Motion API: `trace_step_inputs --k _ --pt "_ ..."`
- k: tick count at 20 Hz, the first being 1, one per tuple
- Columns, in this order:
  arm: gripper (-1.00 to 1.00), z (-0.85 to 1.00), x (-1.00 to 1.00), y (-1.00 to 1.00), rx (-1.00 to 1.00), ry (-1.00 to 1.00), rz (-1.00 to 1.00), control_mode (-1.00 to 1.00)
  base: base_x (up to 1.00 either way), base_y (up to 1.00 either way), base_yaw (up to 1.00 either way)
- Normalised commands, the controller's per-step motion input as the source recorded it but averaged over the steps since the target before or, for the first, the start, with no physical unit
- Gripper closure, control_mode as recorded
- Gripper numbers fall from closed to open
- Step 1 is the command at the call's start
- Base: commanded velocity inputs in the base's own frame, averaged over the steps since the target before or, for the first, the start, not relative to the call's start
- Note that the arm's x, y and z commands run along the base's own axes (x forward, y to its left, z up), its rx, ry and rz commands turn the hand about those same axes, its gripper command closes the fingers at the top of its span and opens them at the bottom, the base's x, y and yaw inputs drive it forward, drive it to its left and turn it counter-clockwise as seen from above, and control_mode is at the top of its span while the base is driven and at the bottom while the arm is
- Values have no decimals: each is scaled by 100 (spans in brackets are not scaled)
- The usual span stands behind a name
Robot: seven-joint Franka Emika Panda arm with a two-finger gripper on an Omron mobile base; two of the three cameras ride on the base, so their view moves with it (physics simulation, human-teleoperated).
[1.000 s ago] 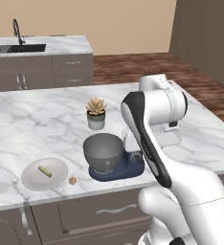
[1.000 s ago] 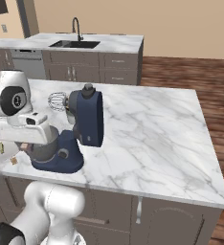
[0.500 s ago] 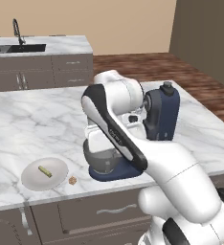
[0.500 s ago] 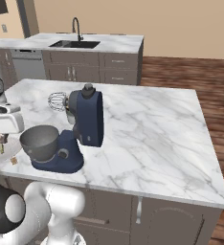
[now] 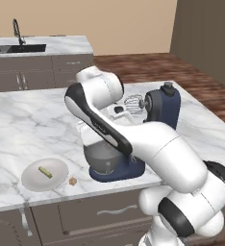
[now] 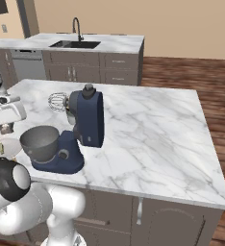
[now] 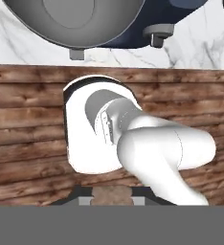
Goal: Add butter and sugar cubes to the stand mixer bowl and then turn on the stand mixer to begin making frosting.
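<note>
A white marble island counter [image 6: 148, 125] fills the middle of a rendered kitchen. The white robot arm [image 5: 133, 139] curls low over its near edge. On the counter stands a navy-blue stand mixer [image 6: 88, 120], its silver wire whisk [image 6: 58, 102] hanging above and clear of the deep grey metal bowl [image 6: 40, 143] seated on the mixer's flat base. A small round knob [image 6: 63, 154] sits on the side of that base. Just beside the mixer lies a flat white plate [image 5: 32, 180], with a thin yellow-green butter stick [image 5: 45, 172] resting on it. One tiny tan-brown sugar cube [image 5: 72, 181] sits on the marble between plate and mixer. The gripper [image 7: 111, 196], raised near the bowl, pinches a second tan-brown cube [image 7: 111, 194] between its fingertips.
</note>
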Motion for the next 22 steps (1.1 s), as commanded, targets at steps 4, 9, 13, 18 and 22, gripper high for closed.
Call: trace_step_inputs --k 4,9,13,18,22 --pt "100 -7 2 0 -9 -29 0 -100 0 0 0" --pt "100 -23 18 -4 0 -23 0 -100 0 0 0" --pt "100 -25 69 -1 6 -10 0 -100 0 0 0" --pt "100 -38 74 1 7 -1 2 -100 0 0 0" --pt "100 -36 63 0 5 0 3 -100 0 0 0"
